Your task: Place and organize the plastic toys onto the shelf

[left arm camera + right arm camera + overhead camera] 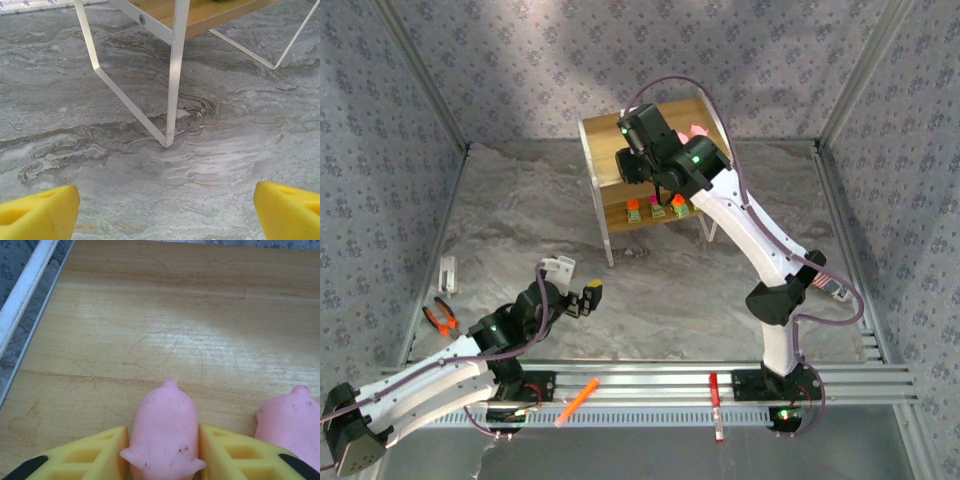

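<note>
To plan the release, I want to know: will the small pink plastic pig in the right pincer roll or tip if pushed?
The small pink plastic pig looks tiny, so it is probably light. Its rounded, smooth body may roll or slip if nudged. The right pincer leaves no visible dent, so it is likely stiff.

No readable text, numbers or brand marks anywhere.
Wall covering (520, 60) carries a repeating floral motif, not lettering. The round teal dot (141, 19) on the shelf (176, 65) frame shows no legible character. Dark specks on the pink pig toy (165, 435) form no letters. The orange pen (576, 400) and red pen (716, 402) on the front rail are too small to make out any print.
</note>
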